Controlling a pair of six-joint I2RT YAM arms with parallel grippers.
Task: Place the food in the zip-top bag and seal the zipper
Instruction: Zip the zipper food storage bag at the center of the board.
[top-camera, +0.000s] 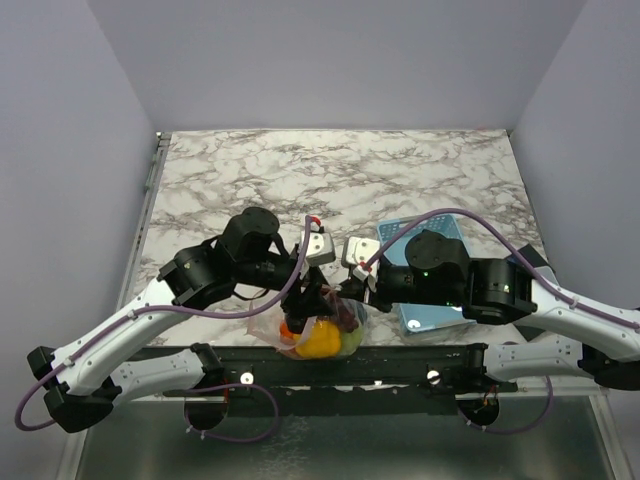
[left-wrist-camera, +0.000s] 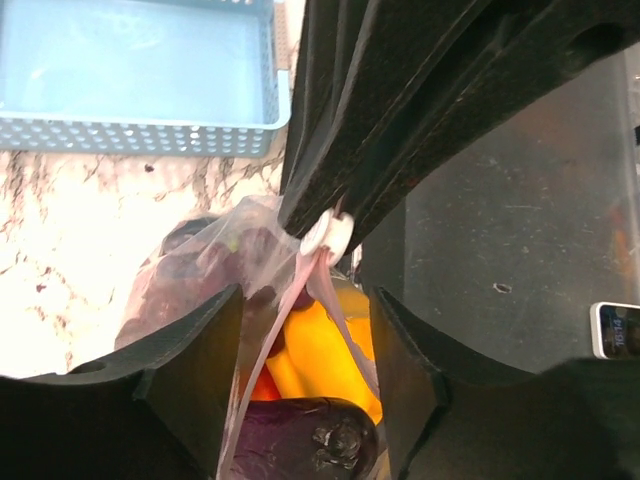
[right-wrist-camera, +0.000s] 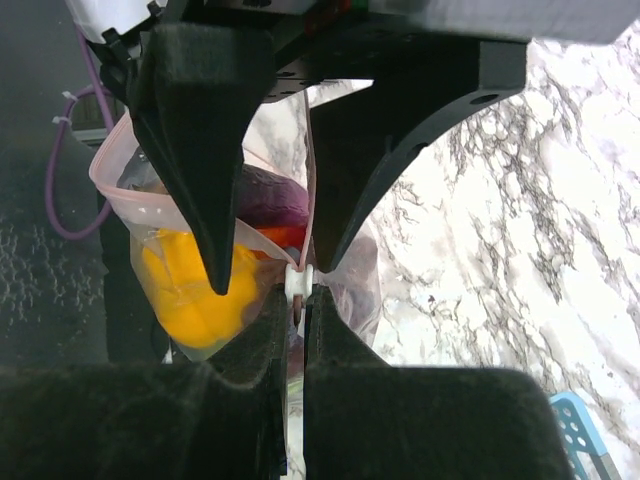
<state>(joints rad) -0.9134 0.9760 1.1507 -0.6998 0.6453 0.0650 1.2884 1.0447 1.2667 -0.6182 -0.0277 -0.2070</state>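
The clear zip-top bag sits at the table's near edge, between both arms. It holds the food: a yellow piece, a purple eggplant, and orange and dark red pieces. My right gripper is shut on the white slider of the pink zipper. My left gripper stands open just beside it, its fingers straddling the bag's mouth with the pink strip between them, not pinched. Part of the mouth gapes over the yellow piece.
A light-blue basket lies under my right arm, its perforated wall just beyond the bag. The marble table stretches behind the arms. Below the bag is the dark frame at the table's front edge.
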